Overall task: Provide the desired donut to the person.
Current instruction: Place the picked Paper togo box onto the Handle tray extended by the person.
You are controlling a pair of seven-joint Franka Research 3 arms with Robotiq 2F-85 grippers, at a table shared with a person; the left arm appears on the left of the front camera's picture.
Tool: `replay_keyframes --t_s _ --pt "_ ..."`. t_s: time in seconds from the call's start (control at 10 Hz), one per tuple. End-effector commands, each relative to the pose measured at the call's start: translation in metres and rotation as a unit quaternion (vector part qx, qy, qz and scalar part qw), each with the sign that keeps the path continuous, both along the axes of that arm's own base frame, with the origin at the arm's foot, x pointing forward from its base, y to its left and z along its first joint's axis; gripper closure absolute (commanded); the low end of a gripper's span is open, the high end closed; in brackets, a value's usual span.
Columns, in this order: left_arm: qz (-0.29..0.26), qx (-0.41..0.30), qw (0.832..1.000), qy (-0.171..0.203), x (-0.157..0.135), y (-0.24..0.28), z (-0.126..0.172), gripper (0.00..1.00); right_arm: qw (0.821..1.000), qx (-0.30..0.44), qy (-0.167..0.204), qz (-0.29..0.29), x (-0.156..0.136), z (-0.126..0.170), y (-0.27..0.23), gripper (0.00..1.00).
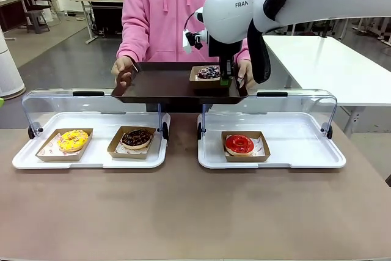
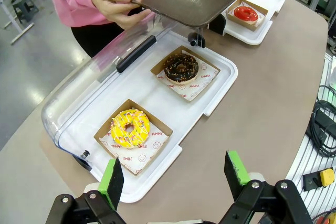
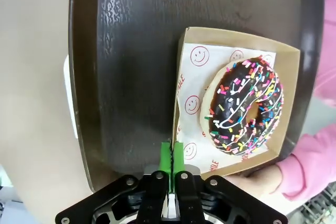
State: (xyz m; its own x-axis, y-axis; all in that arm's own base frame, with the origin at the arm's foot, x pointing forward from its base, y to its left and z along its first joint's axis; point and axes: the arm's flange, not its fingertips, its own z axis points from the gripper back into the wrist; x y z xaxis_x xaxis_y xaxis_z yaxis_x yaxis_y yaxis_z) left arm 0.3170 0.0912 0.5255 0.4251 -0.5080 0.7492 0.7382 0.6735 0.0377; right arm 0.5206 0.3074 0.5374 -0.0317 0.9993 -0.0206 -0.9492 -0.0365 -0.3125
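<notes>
Right hand (image 3: 171, 155): pads together, pinched on the near side wall of the shallow brown cardboard tray (image 3: 236, 34), at the corner closest to the wrist. The wall is thin, so the pads look nearly touching.

Task item: the chocolate-iced ring donut with coloured sprinkles (image 3: 247, 106) sits in that cardboard tray, ahead of the fingertips and off to one side. The cardboard tray rests on the dark brown flat serving tray (image 3: 126, 66) that the person (image 1: 159, 10) in the pink hoodie holds by both ends. One of the person's hands (image 3: 257, 179) is just beside the grasped corner.

Handling, my read:
- Light load, mostly the donut.
- The cardboard is thin and will flex, so a one-wall pinch lets the far side sag if lifted.
- The donut is soft and its icing smears, so don't grip it; the cardboard wall is the right place to hold.
- The paper liner under the donut looks slick, so tilting may slide it.
- The serving tray is hand-held, so the support can wobble. Release gently and pull back clear of the wall.

Left hand (image 2: 175, 170): jaws wide apart, empty, hovering over the tabletop (image 2: 252, 114). The yellow-iced donut (image 2: 130, 128) is just ahead of its fingertips. The dark chocolate donut (image 2: 181, 67) lies farther ahead, and the red-glazed donut (image 2: 245, 13) is well beyond that.
</notes>
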Motion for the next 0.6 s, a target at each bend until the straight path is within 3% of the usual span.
replay_keyframes --t_s 0.0,0.1,0.2,0.3,0.4,0.5 --pt "-0.002 -0.005 1.0 -0.002 0.0 0.002 -0.001 0.0 1.0 0.023 0.001 0.012 -0.001 -0.001 -0.01 0.99" --pt "-0.002 -0.005 1.0 -0.002 0.0 0.002 -0.001 0.0 0.999 0.029 0.002 0.02 -0.003 0.001 -0.011 0.39" --pt "-0.002 -0.005 1.0 -0.002 0.0 0.002 -0.001 0.0 0.999 0.03 0.004 0.022 -0.004 0.004 -0.012 0.39" --pt "-0.002 -0.005 1.0 -0.002 0.0 0.002 -0.001 0.0 0.999 0.034 0.004 0.022 -0.005 0.006 -0.014 0.0" --pt "-0.002 -0.005 1.0 -0.002 0.0 0.002 -0.001 0.0 0.999 0.038 0.01 0.012 -0.005 0.01 -0.016 0.34" --pt "-0.002 -0.005 1.0 -0.002 0.0 0.002 -0.001 0.0 0.999 0.039 0.02 0.014 -0.004 0.011 -0.017 0.0"
